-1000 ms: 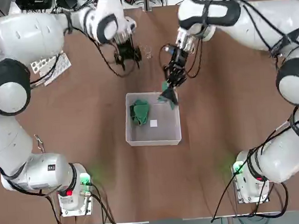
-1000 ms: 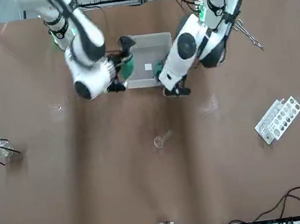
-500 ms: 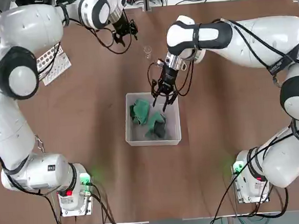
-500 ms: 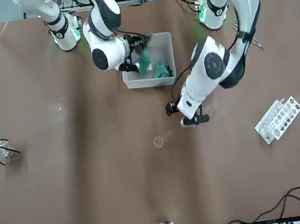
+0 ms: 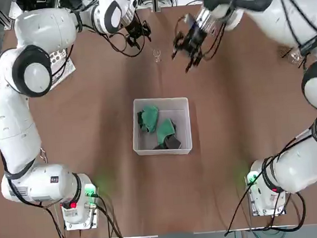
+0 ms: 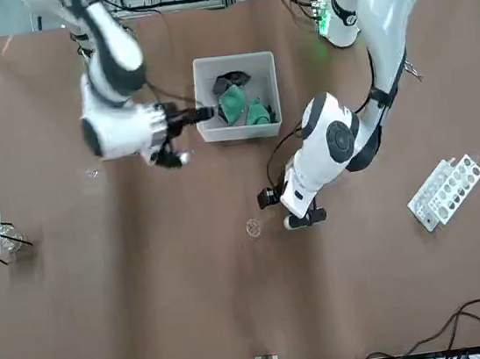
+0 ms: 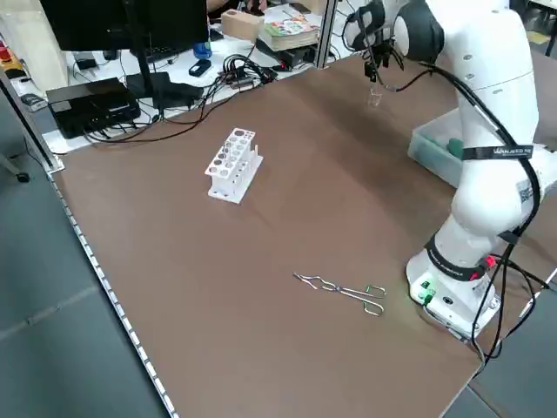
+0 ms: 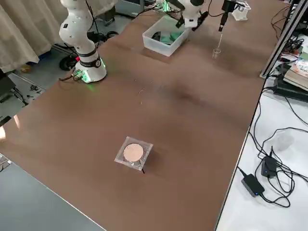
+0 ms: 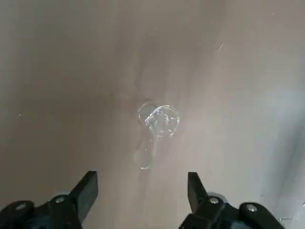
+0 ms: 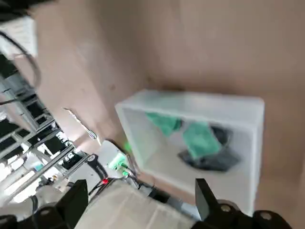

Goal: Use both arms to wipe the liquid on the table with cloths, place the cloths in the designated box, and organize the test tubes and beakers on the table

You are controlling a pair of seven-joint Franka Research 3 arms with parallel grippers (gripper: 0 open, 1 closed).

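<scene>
Left wrist view shows the beaker (image 9: 159, 119) upright, mouth up.
Left gripper (image 9: 140, 191) fingers apart above it; right gripper (image 10: 138, 200) fingers apart, box (image 10: 248, 112) beyond.

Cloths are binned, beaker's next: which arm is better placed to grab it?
Left. The left gripper hangs open directly over the beaker; the right gripper is off to its side.

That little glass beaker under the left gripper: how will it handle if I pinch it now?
The beaker is clear glass, so probably slippery and fragile under a hard squeeze. It looks tiny and light between the left gripper's open fingers, so an off-centre touch may tip or skid it across the smooth table.
</scene>
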